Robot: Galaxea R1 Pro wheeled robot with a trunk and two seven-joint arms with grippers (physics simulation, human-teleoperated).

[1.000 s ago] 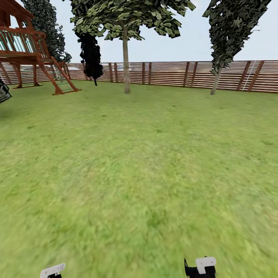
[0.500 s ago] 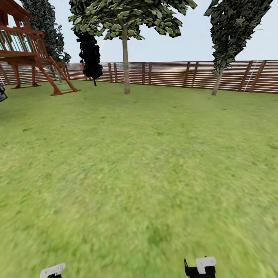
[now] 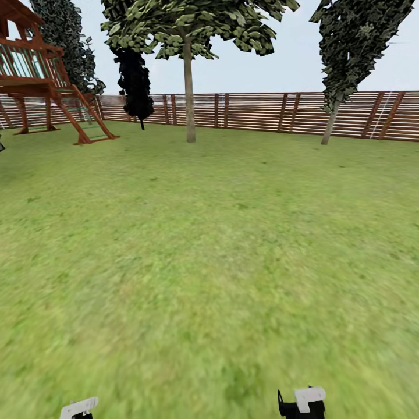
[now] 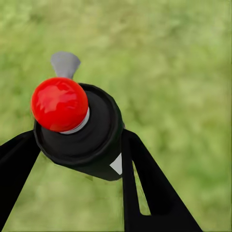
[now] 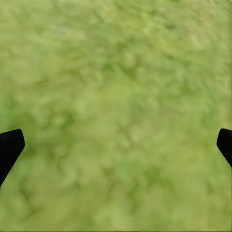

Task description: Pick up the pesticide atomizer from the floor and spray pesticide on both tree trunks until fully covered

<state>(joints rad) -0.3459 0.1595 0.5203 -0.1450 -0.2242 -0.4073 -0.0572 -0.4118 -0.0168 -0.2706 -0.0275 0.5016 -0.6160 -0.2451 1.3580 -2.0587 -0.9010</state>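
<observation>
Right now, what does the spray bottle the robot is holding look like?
The pesticide atomizer is a small, dark, round bottle seen from above, with a shiny red ball top on a pale grey collar and a grey nozzle sticking out. It looks like smooth plastic. The left gripper holds it between two black fingers, over blurry green grass.

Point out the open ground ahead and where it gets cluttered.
Open: the grass lawn from the claws up to the fence. Crowded: the wooden play tower at far left; the tree trunk and thin dark trees along the fence.
</observation>
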